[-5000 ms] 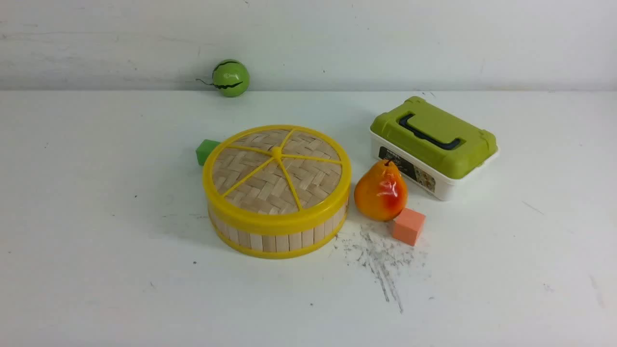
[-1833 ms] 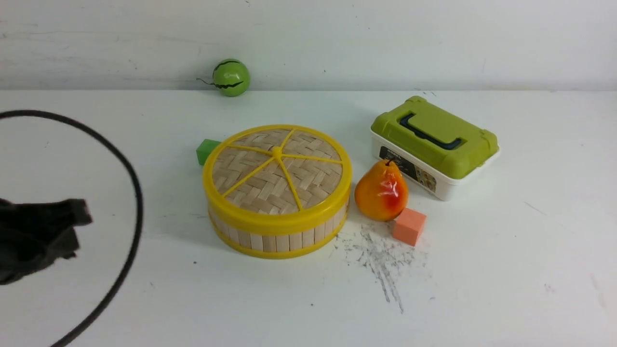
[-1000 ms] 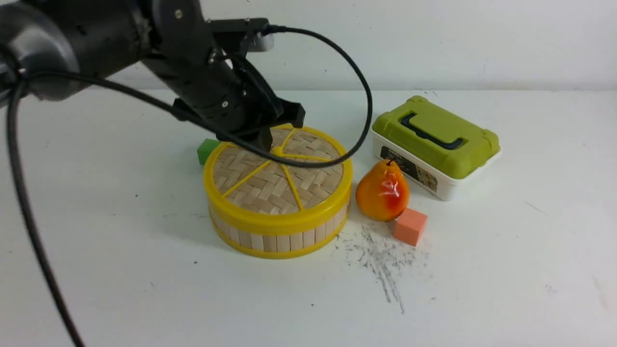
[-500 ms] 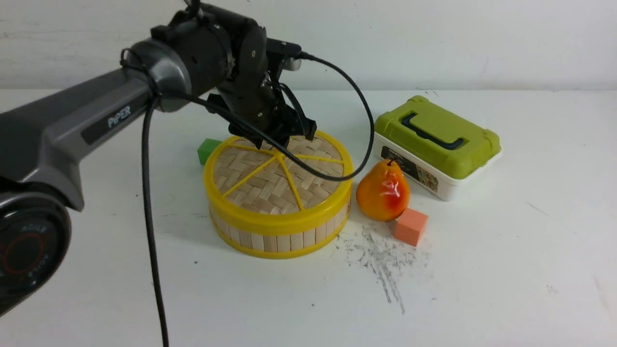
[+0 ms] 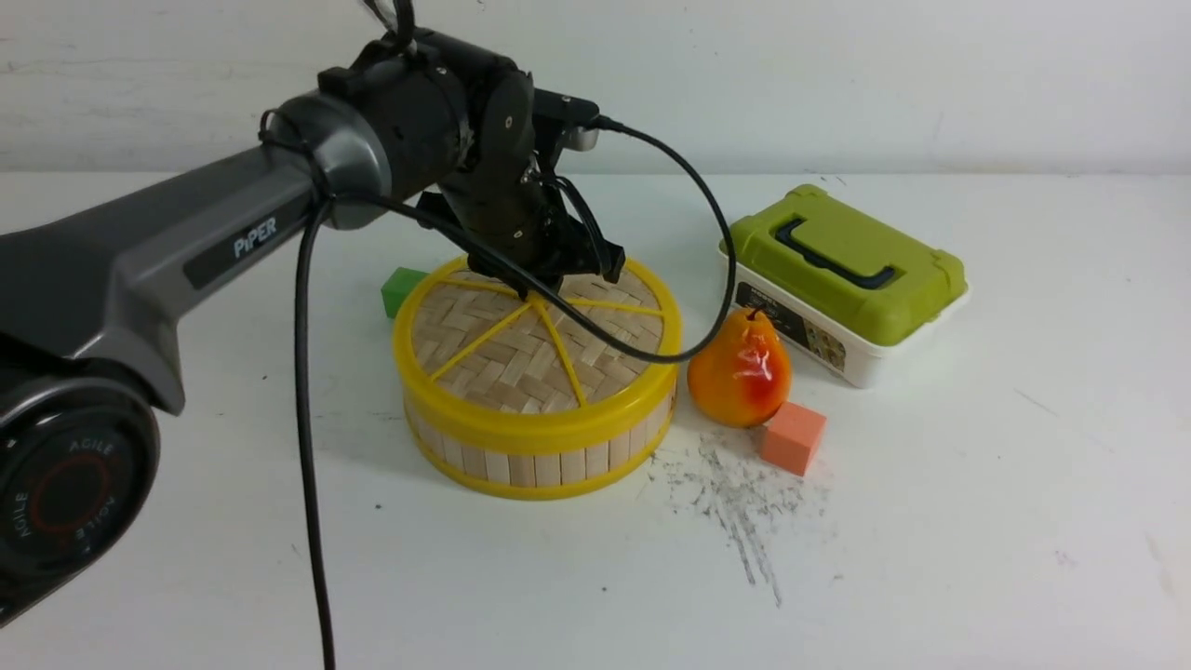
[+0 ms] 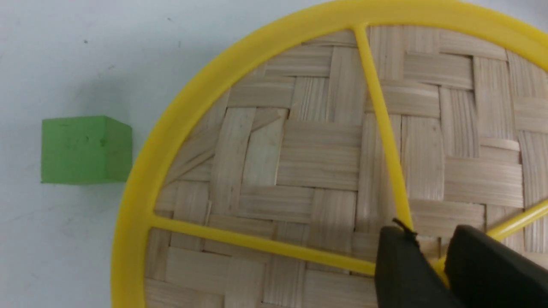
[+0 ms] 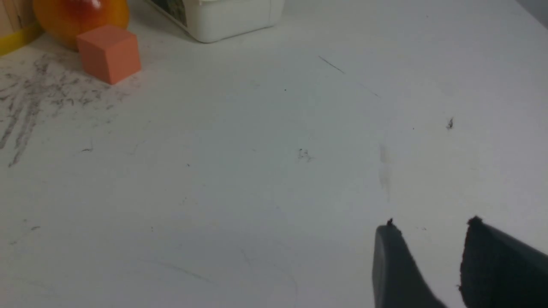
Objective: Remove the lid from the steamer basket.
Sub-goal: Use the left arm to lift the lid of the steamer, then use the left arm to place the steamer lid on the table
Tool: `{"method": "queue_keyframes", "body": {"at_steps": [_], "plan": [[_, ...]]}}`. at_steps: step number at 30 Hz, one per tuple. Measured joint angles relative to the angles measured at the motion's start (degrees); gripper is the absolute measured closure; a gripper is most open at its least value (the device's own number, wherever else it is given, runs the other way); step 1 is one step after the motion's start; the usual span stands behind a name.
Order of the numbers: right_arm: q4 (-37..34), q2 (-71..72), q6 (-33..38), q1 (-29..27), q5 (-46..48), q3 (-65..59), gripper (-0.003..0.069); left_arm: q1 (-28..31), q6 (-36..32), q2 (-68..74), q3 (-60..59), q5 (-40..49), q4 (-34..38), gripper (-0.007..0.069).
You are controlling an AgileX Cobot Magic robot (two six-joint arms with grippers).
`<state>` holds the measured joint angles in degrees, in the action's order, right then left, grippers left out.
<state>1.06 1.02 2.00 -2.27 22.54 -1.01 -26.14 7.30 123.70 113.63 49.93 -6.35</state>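
Note:
The lid [image 5: 521,358], woven bamboo with a yellow rim and spokes, sits flat on the steamer basket [image 5: 540,461] at the table's middle. My left gripper [image 5: 551,279] reaches down onto the lid's centre. In the left wrist view the lid [image 6: 299,162] fills the frame, and my left gripper [image 6: 430,233] has its two black fingers pressed close on either side of the yellow hub. My right gripper [image 7: 430,224] is open and empty over bare table; it does not show in the front view.
A green cube [image 5: 400,288] lies just behind-left of the basket. A pear [image 5: 740,372] and an orange cube [image 5: 791,437] stand to its right. A white box with a green top [image 5: 842,279] stands at the back right. My left arm's cable [image 5: 307,419] hangs in front.
My left arm came in from the left, swung over the basket and lowered its gripper onto the lid's hub. In the last half second it shifted slightly right. The lid has not lifted.

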Motion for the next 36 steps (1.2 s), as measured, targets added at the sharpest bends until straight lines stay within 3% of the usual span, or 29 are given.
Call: {"method": "queue_keyframes", "body": {"at_steps": [2,14,22,29,33,36], "plan": [[0.00,0.00,0.00,0.00,0.00,0.00,0.0419,0.00,-0.05,0.00,0.00,0.20,0.30,0.0517],[0.00,0.00,0.00,0.00,0.00,0.00,0.0419,0.00,-0.09,-0.93,0.19,1.27,0.73,0.0517],[0.00,0.00,0.00,0.00,0.00,0.00,0.0419,1.09,-0.16,-11.91,1.22,3.68,-0.95,0.0517],[0.00,0.00,0.00,0.00,0.00,0.00,0.0419,12.24,1.42,-21.01,-0.73,5.88,-2.29,0.0517],[0.00,0.00,0.00,0.00,0.00,0.00,0.0419,19.09,2.25,-23.57,-8.69,3.94,-1.30,0.0517],[0.00,0.00,0.00,0.00,0.00,0.00,0.0419,24.26,2.62,-23.55,-22.22,-3.17,1.53,0.0517]]}}
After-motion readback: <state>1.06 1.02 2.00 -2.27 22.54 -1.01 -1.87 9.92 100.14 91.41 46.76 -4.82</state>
